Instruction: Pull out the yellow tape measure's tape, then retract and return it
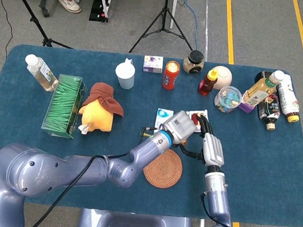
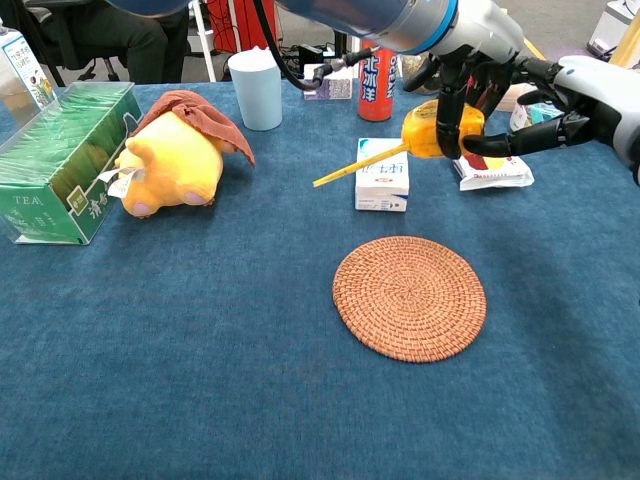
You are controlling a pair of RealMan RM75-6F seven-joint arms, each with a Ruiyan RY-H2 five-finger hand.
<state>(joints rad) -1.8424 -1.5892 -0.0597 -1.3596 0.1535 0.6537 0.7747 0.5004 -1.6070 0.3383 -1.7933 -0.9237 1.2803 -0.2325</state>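
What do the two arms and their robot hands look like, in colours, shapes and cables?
Both arms are rounded, glossy grey-blue tubes with bulky joints. The left arm carries a black cable along its length and has a bright blue ring at the wrist. The left robot hand has a boxy silver back and black fingers. The right robot hand looks alike: pale silver back, black fingers.
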